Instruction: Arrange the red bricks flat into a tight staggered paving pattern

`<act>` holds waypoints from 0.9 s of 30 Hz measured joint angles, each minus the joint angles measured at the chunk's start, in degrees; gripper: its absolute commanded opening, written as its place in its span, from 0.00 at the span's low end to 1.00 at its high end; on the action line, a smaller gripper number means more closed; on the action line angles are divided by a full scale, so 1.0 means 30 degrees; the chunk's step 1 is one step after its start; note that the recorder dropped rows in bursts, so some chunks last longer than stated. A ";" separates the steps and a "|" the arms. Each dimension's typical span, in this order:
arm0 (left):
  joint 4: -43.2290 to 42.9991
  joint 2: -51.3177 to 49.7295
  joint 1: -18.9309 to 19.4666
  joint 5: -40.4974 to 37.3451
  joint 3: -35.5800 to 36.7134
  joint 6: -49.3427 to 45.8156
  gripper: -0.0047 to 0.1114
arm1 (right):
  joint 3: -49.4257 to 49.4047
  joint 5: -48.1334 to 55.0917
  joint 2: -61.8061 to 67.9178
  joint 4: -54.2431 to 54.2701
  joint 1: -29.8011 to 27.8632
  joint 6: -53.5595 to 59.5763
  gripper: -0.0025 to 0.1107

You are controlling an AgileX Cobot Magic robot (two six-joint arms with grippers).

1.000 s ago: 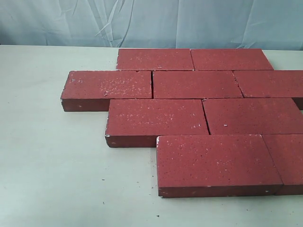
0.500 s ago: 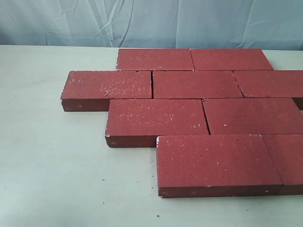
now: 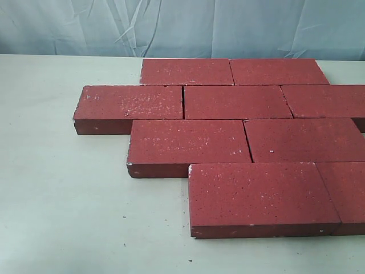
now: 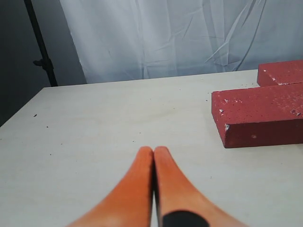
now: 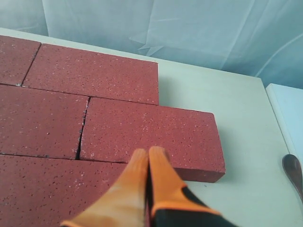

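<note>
Several red bricks (image 3: 234, 101) lie flat in tight staggered rows on the pale table (image 3: 63, 188), spreading from its middle to the right edge of the exterior view. Neither gripper shows in that view. In the left wrist view my left gripper (image 4: 153, 150) is shut and empty over bare table, well away from the end of a red brick (image 4: 258, 116). The right wrist view has my right gripper (image 5: 148, 152) shut with nothing in it, hovering over the bricks near the joint beside an outer brick (image 5: 151, 135).
A wrinkled pale curtain (image 3: 182, 25) hangs behind the table. A black stand pole (image 4: 40, 45) rises beyond the table's corner in the left wrist view. A dark rounded object (image 5: 293, 172) lies past the table edge in the right wrist view.
</note>
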State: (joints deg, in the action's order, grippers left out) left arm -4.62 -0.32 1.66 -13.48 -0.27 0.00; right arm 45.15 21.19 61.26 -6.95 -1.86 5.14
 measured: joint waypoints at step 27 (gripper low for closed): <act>0.0069 0.0000 0.0000 -0.0040 0.0000 0.0000 0.04 | -0.0313 -0.0579 -0.1385 0.0000 0.0000 0.0000 0.01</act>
State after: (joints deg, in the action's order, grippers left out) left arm -4.42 -0.32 1.66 -13.60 -0.27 0.00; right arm 44.21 19.45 57.10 -6.95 -1.86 5.14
